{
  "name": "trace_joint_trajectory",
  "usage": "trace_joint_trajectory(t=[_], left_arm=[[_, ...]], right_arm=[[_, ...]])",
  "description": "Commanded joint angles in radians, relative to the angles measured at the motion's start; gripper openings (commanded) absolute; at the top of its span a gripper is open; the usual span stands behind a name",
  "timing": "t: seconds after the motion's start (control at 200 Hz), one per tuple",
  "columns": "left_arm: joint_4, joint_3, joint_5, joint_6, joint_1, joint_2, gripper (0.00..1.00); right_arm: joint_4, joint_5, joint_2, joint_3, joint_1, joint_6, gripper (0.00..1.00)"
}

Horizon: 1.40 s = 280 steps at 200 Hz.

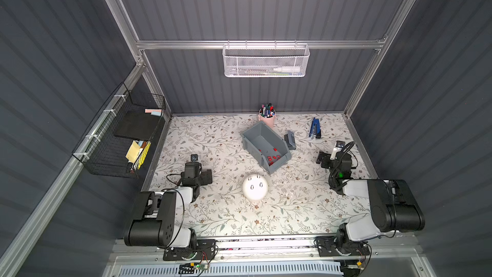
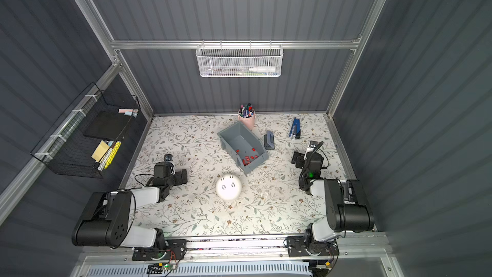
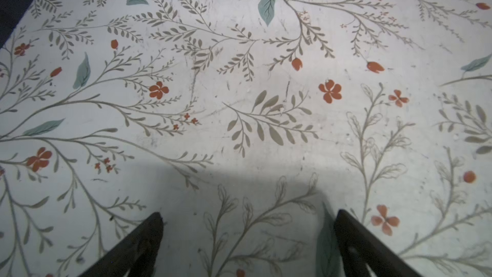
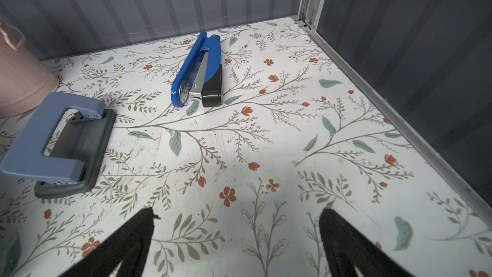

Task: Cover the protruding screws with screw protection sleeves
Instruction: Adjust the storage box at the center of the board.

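Left gripper (image 3: pixel 249 213) and right gripper (image 4: pixel 237 210): both being held wide open, empty, above the floral tabletop (image 3: pixel 239 75). Red screw protection sleeves (image 1: pixel 273 158) in the grey plastic bin (image 1: pixel 251 135), and the bare metal protruding screws (image 1: pixel 252 187) on the smooth white dome (image 1: pixel 255 195) near it, are being shown in both top views only, not by either wrist view.

Left hand (image 3: pixel 249 213), right hand (image 4: pixel 236 210): both agape.

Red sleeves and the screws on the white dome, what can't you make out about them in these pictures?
Red sleeves: too small in both top views to count; the grey bin near wall may hide more.
Screws: tiny and washed out by glare on the white dome; threads and exact number unclear.
Wrist views: neither shows the bin or the dome at all.
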Motion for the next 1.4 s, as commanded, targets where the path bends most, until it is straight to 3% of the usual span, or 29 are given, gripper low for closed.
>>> trace_joint_trajectory(t=[0.0,0.97,1.146,1.226,1.291,1.396], left_arm=[[-0.277,-0.052,-0.066,0.045,0.002,0.052,0.99],[-0.26,-0.062,-0.061,0.047,0.002,0.047,0.99],[-0.333,-0.083,-0.011,0.072,0.002,-0.104,0.99],[-0.569,0.017,-0.07,0.037,-0.001,-0.194,0.99],[-0.757,0.126,-0.082,0.003,-0.004,-0.253,0.98],[-0.954,0.272,-0.05,-0.075,-0.016,-0.295,0.96]], right_arm=[[-0.003,-0.009,-0.006,0.01,0.0,-0.003,0.99],[-0.003,-0.008,-0.007,0.01,0.001,-0.003,0.99],[0.113,0.002,-0.046,-0.035,0.0,-0.029,0.98],[-0.166,-0.018,-0.224,0.025,0.0,-0.029,0.94],[-0.486,-0.019,-0.354,0.145,0.0,0.089,0.9],[-0.629,-0.133,-0.417,0.243,0.036,0.143,0.77]])
